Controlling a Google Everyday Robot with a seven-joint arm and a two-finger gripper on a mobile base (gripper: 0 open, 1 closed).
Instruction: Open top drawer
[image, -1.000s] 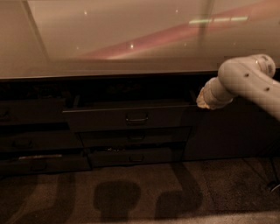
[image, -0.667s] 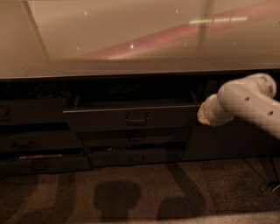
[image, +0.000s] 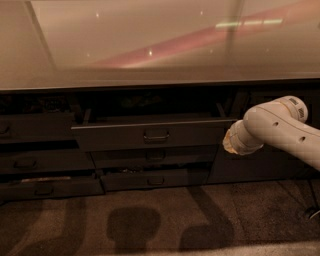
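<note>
Top drawer (image: 115, 136) stood pulled out beneath the glossy countertop (image: 150, 50); flat dark front, central loop handle (image: 156, 135). Gripper (image: 231, 143), on the smooth white rounded arm (image: 280, 132), sat at the drawer's right end; its grip state could not be told.

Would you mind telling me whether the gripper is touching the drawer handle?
Apart. The camera view shows the handle bare, with the gripper at the top drawer's right end.
</note>
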